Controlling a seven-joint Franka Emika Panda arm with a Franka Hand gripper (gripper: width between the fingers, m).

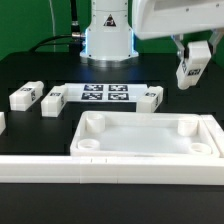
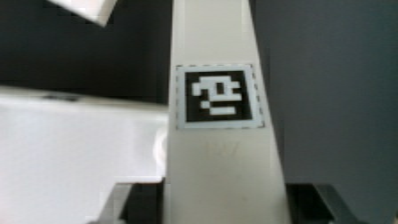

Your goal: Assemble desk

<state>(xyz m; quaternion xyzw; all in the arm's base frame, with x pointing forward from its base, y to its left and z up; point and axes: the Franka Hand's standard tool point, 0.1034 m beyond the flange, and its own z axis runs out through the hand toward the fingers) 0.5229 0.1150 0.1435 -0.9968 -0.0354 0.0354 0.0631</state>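
Clamped in jaws: one leg, tag showing, off counter, beyond desk top toward ext. view's right. Lying beyond desk top: 3 more legs, flanking marker board.

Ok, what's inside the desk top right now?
Nothing loose: the top has a bare floor, and its round corner sockets hold no legs. The socket bottoms are hidden by their own walls. The tool holds one leg in the air, away from the top.
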